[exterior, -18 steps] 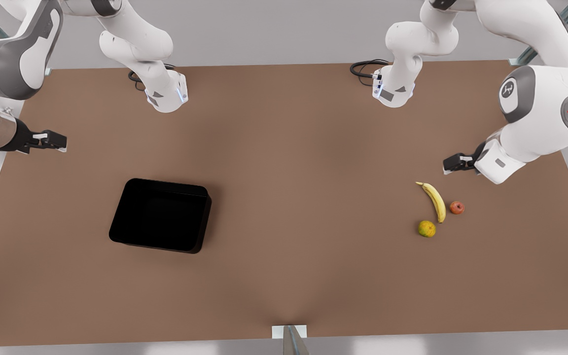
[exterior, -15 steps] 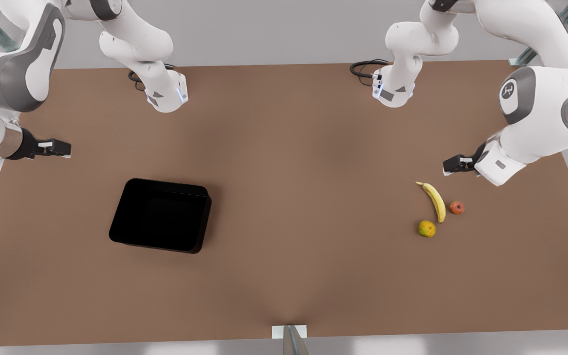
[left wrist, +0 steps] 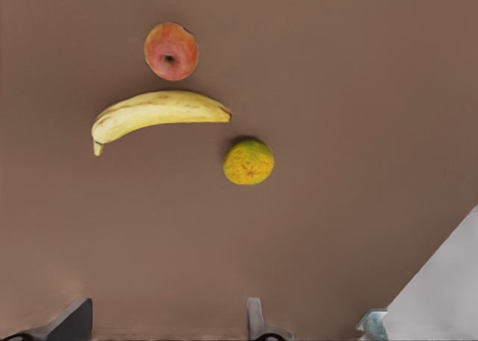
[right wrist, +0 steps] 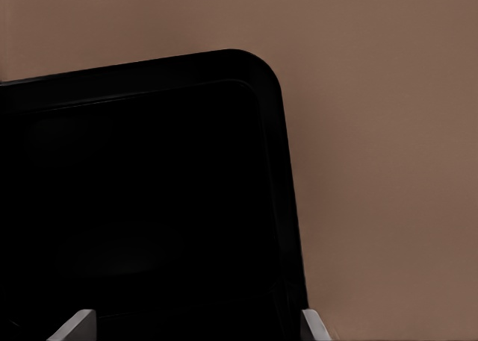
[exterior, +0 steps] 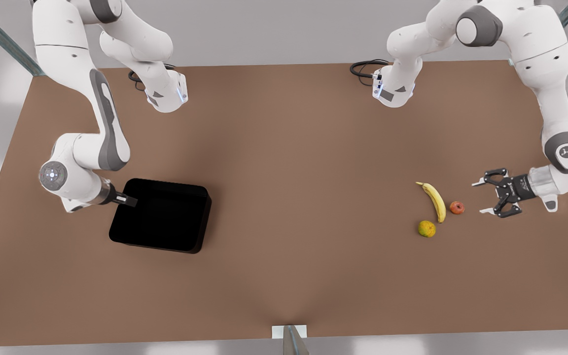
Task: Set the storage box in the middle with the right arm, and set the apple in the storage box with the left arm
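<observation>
We are still reaching: our right pincer, spread, hovers over the storage box's 9 o'clock rim and must drop to clamp it, while our left pincer, also spread, waits at 3 o'clock of the apple.

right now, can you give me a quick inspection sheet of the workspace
surface: brown table.
job's things: storage box on the front view's left; apple on its right, not in the box.
clutter: banana and yellow-green fruit beside the apple.
grippers: left gripper beside the apple, fingers open, apart from it; right gripper at the box's edge, fingers open.
cables: black cable by an arm base.
surroundings: grey wall.
</observation>
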